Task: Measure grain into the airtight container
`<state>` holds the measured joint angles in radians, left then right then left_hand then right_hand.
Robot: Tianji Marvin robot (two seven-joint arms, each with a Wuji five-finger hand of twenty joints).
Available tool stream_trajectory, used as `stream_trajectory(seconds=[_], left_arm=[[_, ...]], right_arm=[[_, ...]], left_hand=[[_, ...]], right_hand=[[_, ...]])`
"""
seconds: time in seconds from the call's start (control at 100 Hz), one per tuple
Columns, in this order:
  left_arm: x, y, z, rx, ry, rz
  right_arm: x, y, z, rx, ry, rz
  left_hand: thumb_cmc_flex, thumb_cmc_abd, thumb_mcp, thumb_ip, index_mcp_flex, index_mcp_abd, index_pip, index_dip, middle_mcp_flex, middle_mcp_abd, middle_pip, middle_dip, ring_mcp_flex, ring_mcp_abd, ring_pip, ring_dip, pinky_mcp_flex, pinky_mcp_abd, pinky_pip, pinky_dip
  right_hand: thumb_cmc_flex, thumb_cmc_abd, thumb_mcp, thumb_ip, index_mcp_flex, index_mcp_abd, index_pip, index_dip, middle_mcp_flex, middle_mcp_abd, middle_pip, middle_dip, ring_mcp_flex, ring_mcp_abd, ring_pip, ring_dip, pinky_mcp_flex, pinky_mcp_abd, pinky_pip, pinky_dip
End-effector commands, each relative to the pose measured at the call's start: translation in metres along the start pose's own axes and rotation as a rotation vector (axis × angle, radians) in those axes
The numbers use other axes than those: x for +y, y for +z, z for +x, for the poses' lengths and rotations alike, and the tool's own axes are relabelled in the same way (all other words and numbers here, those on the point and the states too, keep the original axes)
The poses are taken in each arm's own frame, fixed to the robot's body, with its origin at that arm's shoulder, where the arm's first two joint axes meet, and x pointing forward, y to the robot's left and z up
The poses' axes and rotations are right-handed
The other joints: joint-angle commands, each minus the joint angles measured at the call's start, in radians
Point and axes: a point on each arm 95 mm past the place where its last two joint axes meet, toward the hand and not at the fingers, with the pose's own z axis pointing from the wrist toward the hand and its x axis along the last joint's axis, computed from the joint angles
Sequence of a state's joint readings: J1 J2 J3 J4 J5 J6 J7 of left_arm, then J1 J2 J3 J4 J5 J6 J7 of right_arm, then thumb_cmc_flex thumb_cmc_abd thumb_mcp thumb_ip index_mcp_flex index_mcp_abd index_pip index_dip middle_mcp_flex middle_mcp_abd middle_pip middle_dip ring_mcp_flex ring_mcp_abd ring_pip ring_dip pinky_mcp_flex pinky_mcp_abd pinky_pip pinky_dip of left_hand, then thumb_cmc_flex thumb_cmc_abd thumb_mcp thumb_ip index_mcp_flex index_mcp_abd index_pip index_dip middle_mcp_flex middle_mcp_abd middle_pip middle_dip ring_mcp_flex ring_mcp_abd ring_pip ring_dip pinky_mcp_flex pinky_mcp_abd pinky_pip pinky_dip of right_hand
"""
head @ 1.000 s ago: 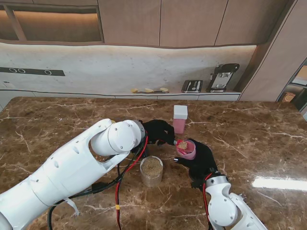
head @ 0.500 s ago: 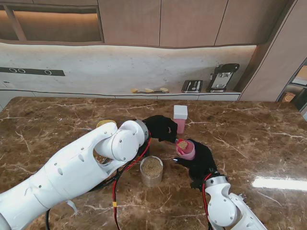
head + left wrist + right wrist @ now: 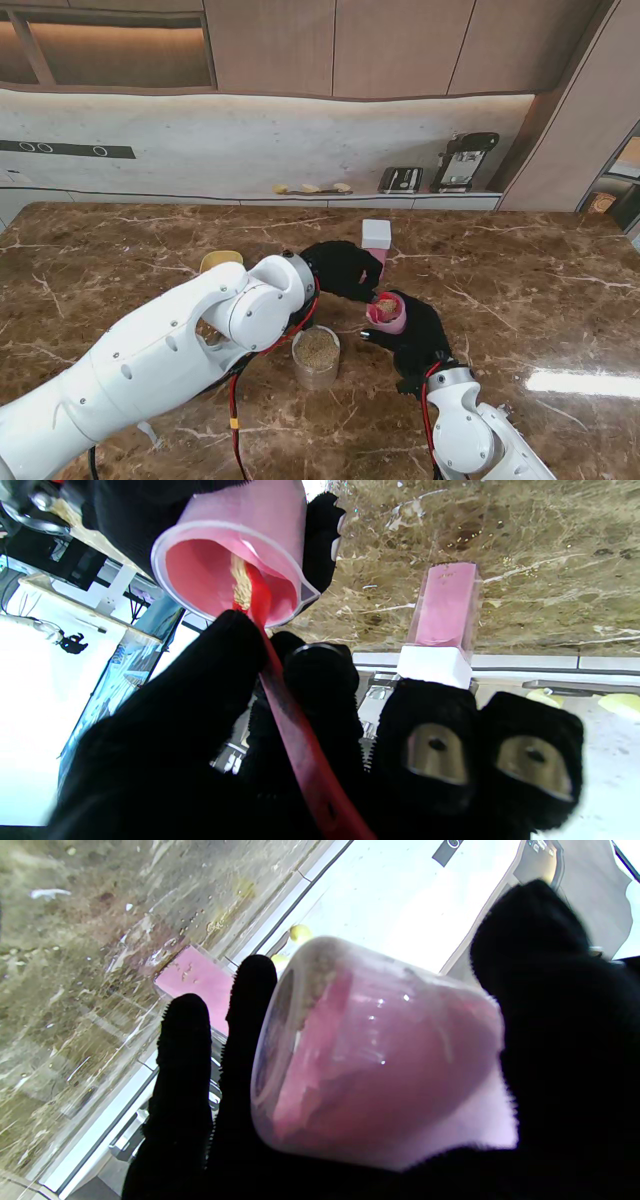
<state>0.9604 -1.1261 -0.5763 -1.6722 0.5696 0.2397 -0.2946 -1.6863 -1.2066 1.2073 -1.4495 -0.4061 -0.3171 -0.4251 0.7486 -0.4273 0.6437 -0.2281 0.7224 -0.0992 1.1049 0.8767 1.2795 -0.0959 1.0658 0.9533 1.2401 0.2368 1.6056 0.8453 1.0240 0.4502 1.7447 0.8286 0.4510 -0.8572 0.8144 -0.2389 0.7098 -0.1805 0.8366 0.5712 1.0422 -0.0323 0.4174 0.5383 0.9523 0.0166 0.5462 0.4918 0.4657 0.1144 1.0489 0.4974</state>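
My right hand is shut on a pink measuring cup, held above the table with brown grain in it. My left hand is shut on a red spoon; its tip, with grain on it, sits inside the cup. The airtight container, pink with a white lid, stands upright just beyond both hands. It also shows as the container in the left wrist view. In the right wrist view the cup lies tilted in my right hand.
A glass jar full of grain stands nearer to me, beside my left forearm. A yellow bowl peeks out beyond my left arm. Small appliances stand on the back counter.
My left hand has turned, with the spoon still in the pink cup. The left arm has swung aside and uncovered the yellow bowl. The right hand has held still.
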Motion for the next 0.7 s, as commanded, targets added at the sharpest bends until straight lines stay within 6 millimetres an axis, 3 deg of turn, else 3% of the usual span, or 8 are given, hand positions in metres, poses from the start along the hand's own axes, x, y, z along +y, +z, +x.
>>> stream_trajectory(seconds=[0.0,0.46,0.69], left_arm=[[0.004,-0.002,0.001,0.010,0.012,-0.013],[0.015,-0.008,0.002,0.120,0.325,0.073],[0.014,-0.007,0.003,0.161,0.395,0.160]], right_arm=[[-0.004,-0.004,-0.002,-0.014,0.011,0.015],[-0.005,-0.004,0.000,-0.018,0.032,0.006],[-0.004,-0.004,0.000,-0.017,0.032,0.004]], left_hand=[[0.009,0.029,0.077,0.007,0.022,-0.103,0.033,0.023,0.078,-0.060,0.021,0.001,0.029,-0.011,0.085,0.003,0.044,-0.008,0.148,0.008],[-0.019,0.023,0.103,-0.001,0.024,-0.125,0.034,0.030,0.078,-0.077,0.028,-0.003,0.029,-0.023,0.088,0.001,0.045,-0.026,0.151,0.007],[-0.036,0.020,0.121,-0.007,0.022,-0.141,0.034,0.030,0.077,-0.087,0.031,-0.006,0.029,-0.033,0.090,-0.002,0.045,-0.036,0.153,0.006]], right_hand=[[0.030,0.204,0.160,-0.052,0.082,-0.111,0.061,-0.002,0.006,-0.032,0.004,-0.013,-0.007,-0.018,-0.005,0.013,0.010,-0.013,-0.001,0.015],[0.029,0.206,0.169,-0.050,0.082,-0.114,0.062,-0.004,0.013,-0.033,0.007,-0.013,0.004,-0.020,0.001,0.013,0.023,-0.013,0.018,0.015],[0.028,0.206,0.168,-0.051,0.080,-0.115,0.062,-0.005,0.011,-0.033,0.008,-0.013,0.003,-0.020,0.001,0.013,0.022,-0.013,0.018,0.013]])
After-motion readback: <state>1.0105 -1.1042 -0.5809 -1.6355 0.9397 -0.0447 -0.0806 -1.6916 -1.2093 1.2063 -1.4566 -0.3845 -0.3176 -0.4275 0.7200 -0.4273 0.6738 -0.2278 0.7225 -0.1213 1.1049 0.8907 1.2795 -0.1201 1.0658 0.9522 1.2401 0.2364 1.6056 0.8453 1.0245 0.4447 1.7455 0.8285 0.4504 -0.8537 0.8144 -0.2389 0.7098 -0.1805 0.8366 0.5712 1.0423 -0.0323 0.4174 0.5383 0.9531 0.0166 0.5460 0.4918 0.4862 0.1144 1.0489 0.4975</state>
